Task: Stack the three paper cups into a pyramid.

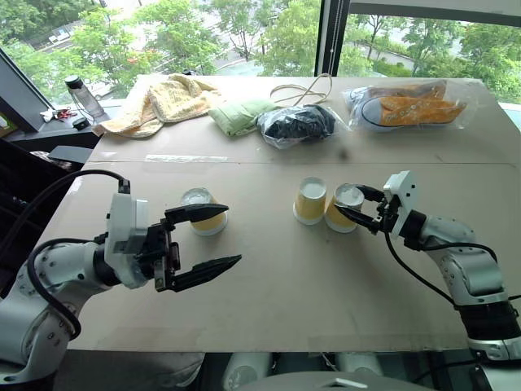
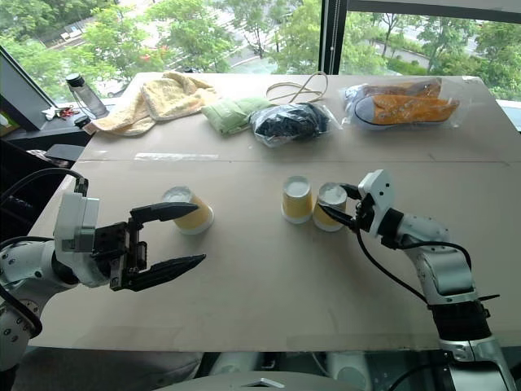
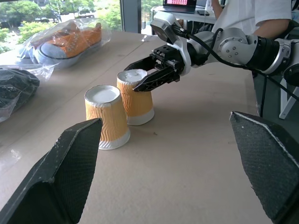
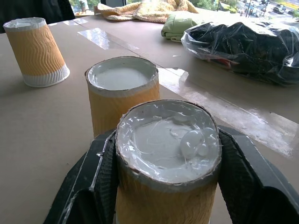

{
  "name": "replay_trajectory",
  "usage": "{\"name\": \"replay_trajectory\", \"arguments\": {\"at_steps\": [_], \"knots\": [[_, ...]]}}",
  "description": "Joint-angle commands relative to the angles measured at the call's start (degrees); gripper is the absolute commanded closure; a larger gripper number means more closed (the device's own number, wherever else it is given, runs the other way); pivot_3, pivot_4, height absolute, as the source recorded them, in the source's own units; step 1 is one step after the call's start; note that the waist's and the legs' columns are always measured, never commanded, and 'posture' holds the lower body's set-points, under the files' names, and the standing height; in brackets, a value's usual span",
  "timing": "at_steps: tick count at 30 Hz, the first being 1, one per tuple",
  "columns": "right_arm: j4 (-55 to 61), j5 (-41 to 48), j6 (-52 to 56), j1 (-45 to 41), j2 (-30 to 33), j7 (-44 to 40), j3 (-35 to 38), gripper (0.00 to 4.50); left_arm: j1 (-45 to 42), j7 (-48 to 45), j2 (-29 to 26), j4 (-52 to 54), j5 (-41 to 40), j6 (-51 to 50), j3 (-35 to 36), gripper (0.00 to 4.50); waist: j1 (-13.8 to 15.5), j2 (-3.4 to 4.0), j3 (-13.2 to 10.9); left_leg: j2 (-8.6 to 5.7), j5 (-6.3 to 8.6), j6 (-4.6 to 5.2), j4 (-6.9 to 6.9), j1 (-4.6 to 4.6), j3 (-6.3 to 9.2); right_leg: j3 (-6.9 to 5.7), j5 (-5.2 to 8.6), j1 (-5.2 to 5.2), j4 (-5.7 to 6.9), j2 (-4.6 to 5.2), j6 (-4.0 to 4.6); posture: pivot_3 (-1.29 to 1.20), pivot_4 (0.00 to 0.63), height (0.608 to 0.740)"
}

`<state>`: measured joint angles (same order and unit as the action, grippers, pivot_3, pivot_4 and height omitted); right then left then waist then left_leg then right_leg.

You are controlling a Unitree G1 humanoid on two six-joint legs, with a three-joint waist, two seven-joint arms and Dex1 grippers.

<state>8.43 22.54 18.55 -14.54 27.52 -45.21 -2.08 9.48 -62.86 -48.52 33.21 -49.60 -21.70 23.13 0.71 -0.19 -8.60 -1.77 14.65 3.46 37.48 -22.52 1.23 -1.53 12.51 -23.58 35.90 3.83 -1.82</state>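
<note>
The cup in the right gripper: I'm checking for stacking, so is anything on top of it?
Nothing sits on that cup; its upturned white base is bare. The right gripper clamps its sides, hiding the wall there.

The tan tabletop (image 1: 269, 285) carries 3 upturned paper cups (image 1: 310, 200); toward 12 o'clock lie a yellow towel (image 1: 163, 99), a green cloth (image 1: 240, 115) and bagged shoes (image 1: 411, 104).

Head eyes overlook table (image 1: 269, 277); wrist views close, level; all share cups (image 3: 119, 112).
</note>
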Motion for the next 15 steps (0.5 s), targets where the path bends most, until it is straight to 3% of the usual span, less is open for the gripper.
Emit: {"name": "replay_trajectory", "arguments": {"at_steps": [1, 4, 5, 9, 15], "knots": [[0.5, -0.7, -0.9, -0.7, -0.3, -0.9, -0.9, 2.35, 0.3, -0.6, -0.1, 0.7, 0.0, 0.7, 1.8, 0.00, 0.0, 0.00, 0.0, 0.00, 0.00, 0.00, 0.00, 0.00, 0.00, 0.00, 0.00, 0.00, 0.00, 0.00, 0.00, 0.00, 0.150, 0.740], [0.0, -1.3, -1.1, -0.8, -0.4, -1.1, -1.1, 2.35, 0.6, -0.8, 0.0, 0.6, 0.2, 0.8, 1.9, 0.00, 0.0, 0.00, 0.0, 0.00, 0.00, -0.01, 0.00, 0.00, 0.00, 0.00, 0.00, 0.00, 0.00, 0.00, 0.00, 0.00, 0.150, 0.740], [-0.2, -1.5, -1.3, -0.8, -0.4, -1.0, -1.0, 1.55, 0.7, -0.9, 0.0, 0.5, 0.3, 0.9, 2.0, 0.00, 0.0, 0.00, 0.0, 0.00, 0.00, -0.01, 0.00, 0.00, 0.00, 0.00, 0.00, 0.00, 0.00, 0.01, 0.00, 0.00, 0.150, 0.740], [-0.7, -1.5, -2.1, -1.4, -0.9, -0.7, -0.1, 0.03, 1.0, -1.1, 0.2, 0.4, 0.5, 1.0, 2.0, 0.00, 0.0, 0.01, 0.0, 0.00, 0.00, -0.01, 0.00, 0.01, 0.00, 0.00, 0.00, 0.00, 0.00, 0.01, 0.00, 0.00, 0.150, 0.740], [0.1, 1.2, -3.2, -1.2, -0.2, -1.0, 4.0, 0.03, 1.9, 3.2, 3.1, 1.4, -2.6, -0.4, 3.6, 0.00, 0.0, 0.02, 0.0, 0.00, 0.00, -0.01, 0.00, 0.00, 0.00, 0.00, 0.00, 0.00, 0.00, 0.03, 0.00, 0.00, 0.150, 0.740]]}}
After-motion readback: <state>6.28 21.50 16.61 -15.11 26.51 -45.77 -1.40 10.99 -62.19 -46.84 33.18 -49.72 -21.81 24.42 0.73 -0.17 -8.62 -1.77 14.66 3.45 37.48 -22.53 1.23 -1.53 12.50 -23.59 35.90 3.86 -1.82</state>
